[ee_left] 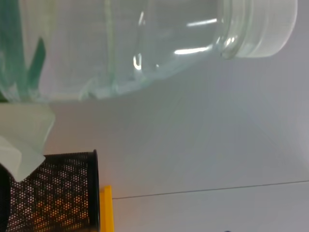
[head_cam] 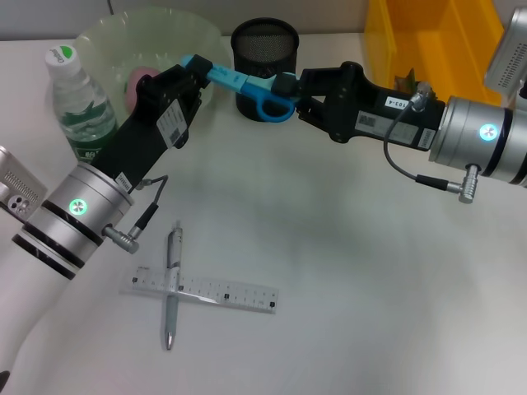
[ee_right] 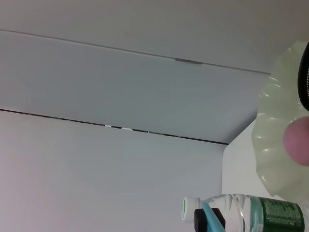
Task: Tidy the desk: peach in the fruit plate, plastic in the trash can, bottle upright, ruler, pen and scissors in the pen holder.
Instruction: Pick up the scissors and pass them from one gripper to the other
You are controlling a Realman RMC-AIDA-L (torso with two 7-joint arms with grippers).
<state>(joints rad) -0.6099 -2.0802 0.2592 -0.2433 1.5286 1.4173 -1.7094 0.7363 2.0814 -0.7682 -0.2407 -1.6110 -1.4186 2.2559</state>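
The light blue scissors (head_cam: 239, 81) hang level in the air just in front of the black mesh pen holder (head_cam: 263, 45). My left gripper (head_cam: 196, 69) is shut on their blade cover. My right gripper (head_cam: 290, 97) is closing on the handles. The pink peach (head_cam: 136, 82) lies in the pale green fruit plate (head_cam: 123, 37). Next to the plate, the bottle (head_cam: 78, 103) stands upright. The silver pen (head_cam: 171, 284) lies across the clear ruler (head_cam: 214, 292) on the desk (head_cam: 329, 247). A dark green plastic wad (head_cam: 403, 81) sits in the yellow trash can (head_cam: 428, 37).
The right wrist view shows the fruit plate (ee_right: 275, 135), the peach (ee_right: 297, 140), the bottle (ee_right: 251, 212) and the scissors' tip (ee_right: 212, 220). The left wrist view shows the bottle (ee_left: 145, 43) close up and the pen holder (ee_left: 53, 193).
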